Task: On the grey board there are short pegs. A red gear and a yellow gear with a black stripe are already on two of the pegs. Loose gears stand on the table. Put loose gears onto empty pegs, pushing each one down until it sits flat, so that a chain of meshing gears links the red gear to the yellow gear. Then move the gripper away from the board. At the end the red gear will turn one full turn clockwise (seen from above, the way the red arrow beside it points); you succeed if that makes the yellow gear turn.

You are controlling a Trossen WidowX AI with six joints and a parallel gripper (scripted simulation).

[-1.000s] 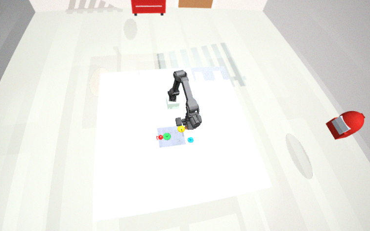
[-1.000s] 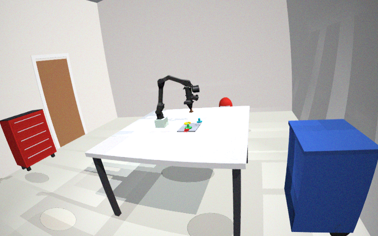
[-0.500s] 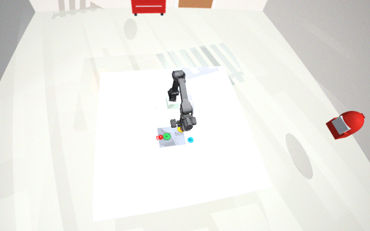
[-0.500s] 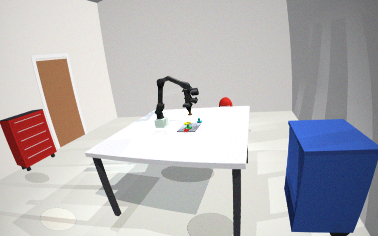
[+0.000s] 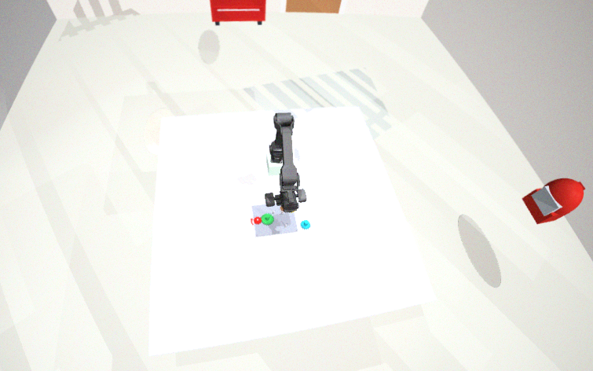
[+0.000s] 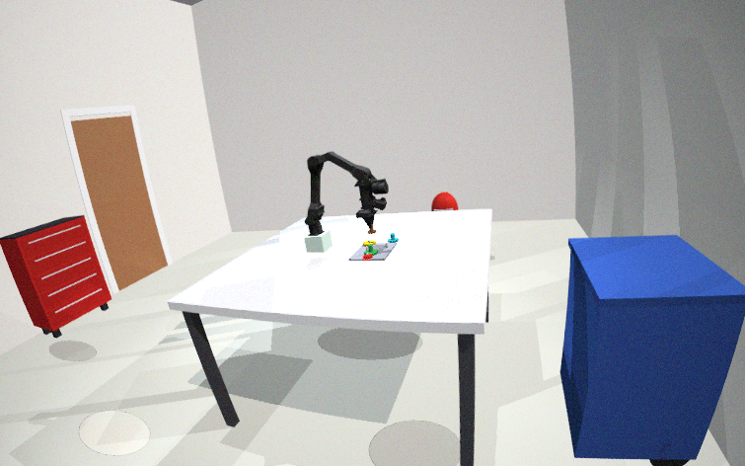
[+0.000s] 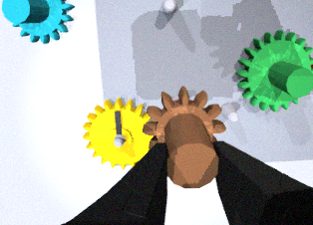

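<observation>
My gripper (image 7: 188, 151) (image 6: 371, 225) is shut on the handle of a brown gear (image 7: 184, 114) (image 6: 371, 230) and holds it above the board (image 7: 117, 50) (image 5: 261, 229) (image 6: 357, 256). In the wrist view the brown gear overlaps the right edge of the yellow gear (image 7: 102, 134) (image 6: 368, 243), which has a black stripe and sits on its peg. The green gear (image 7: 264, 75) (image 5: 267, 218) (image 6: 371, 250) is on the board beside the red gear (image 5: 259, 220) (image 6: 367, 256). Empty pegs (image 7: 169, 6) (image 7: 232, 115) show in the wrist view. What lies under the brown gear is hidden.
A cyan gear (image 7: 52, 17) (image 5: 305, 225) (image 6: 392, 238) with an upright handle stands on the white table (image 5: 225, 285) (image 6: 329, 295), just off the board's side. The arm's pale base block (image 6: 318, 242) stands on the table behind the board.
</observation>
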